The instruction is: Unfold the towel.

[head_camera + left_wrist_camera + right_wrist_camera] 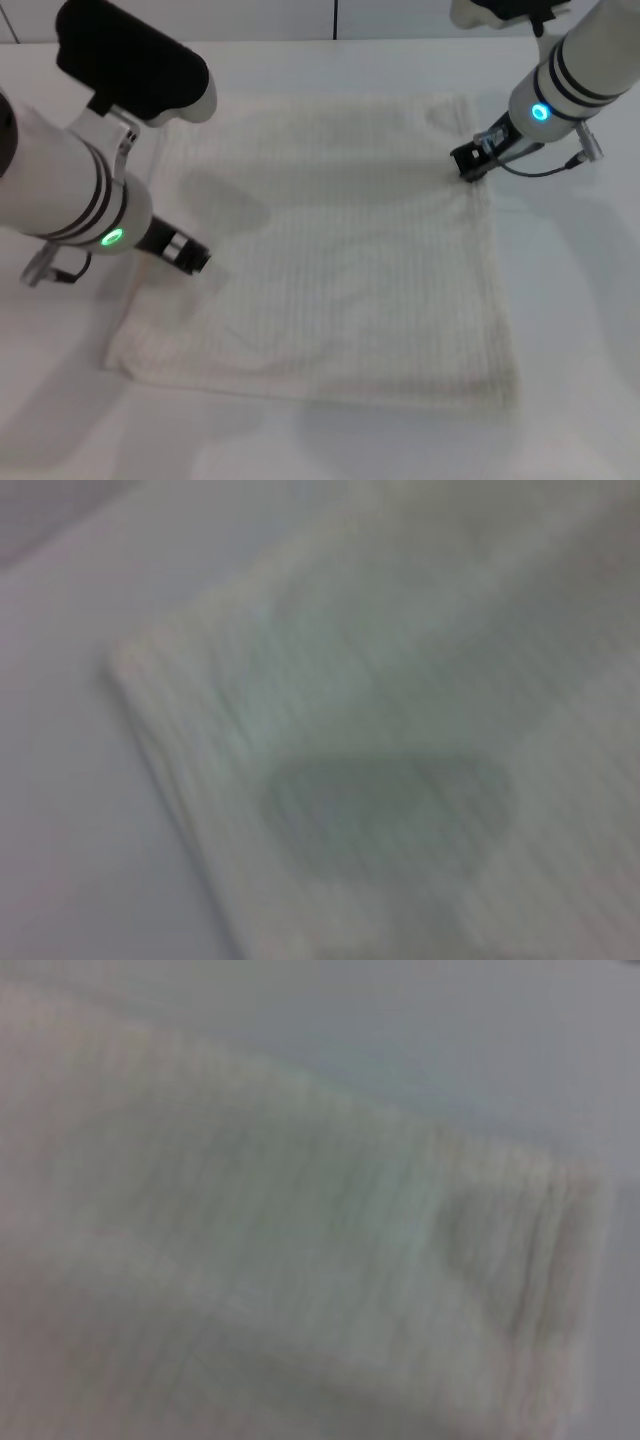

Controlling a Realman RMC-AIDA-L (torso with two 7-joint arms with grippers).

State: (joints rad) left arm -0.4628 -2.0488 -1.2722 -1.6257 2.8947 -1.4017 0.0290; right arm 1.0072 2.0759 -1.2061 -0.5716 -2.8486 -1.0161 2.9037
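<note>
The cream-white ribbed towel [330, 255] lies spread out flat on the white table, roughly square. My left gripper [190, 255] is low over the towel's left edge. My right gripper [468, 163] is at the towel's right edge, near its far right corner. The left wrist view shows a towel corner [300, 730] on the table, with a dark shadow on the cloth. The right wrist view shows a hemmed towel edge [300, 1260] close up. Neither wrist view shows fingers.
The white table [570, 330] surrounds the towel on all sides. A cable [545, 168] hangs by my right wrist. A back wall line runs along the table's far edge.
</note>
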